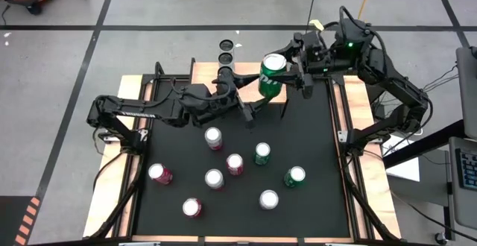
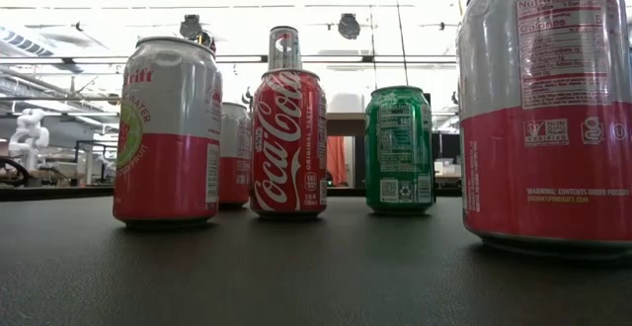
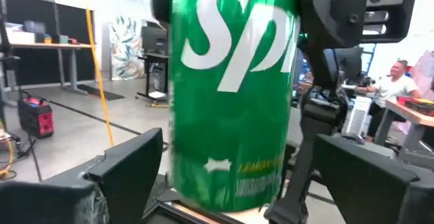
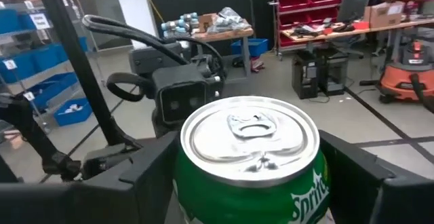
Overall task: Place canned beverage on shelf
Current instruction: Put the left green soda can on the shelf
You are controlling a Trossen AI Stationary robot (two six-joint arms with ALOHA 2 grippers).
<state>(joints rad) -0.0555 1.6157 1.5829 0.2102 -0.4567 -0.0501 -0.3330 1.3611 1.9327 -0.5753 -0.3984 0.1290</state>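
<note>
A green Sprite can (image 1: 271, 76) hangs over the far end of the black mat, above the table, with my right gripper (image 1: 288, 73) shut on it. My left gripper (image 1: 244, 101) faces the can from the table's left. Its open fingers (image 3: 125, 166) stand on either side of the can's lower half (image 3: 230, 115) without touching it. A light-wood board, the shelf (image 1: 207, 72), lies along the far edge, mostly hidden under both arms. My right gripper pinches the can's side wall just below the top rim (image 4: 188, 178) between its two fingers (image 4: 139, 176). It comes about level from the table's far right. The can is nearly upright, top up, lifted clear of the mat; what lies under its base I cannot tell.
Several cans stand on the mat nearer the front, pink-and-white ones (image 1: 214, 137) (image 2: 166, 133), a red Coca-Cola can (image 2: 287, 143) and green ones (image 1: 262, 153) (image 2: 399, 150). Wooden side strips (image 1: 337, 108) border the mat. Three cans with dark tops stand on the shelf at the far edge.
</note>
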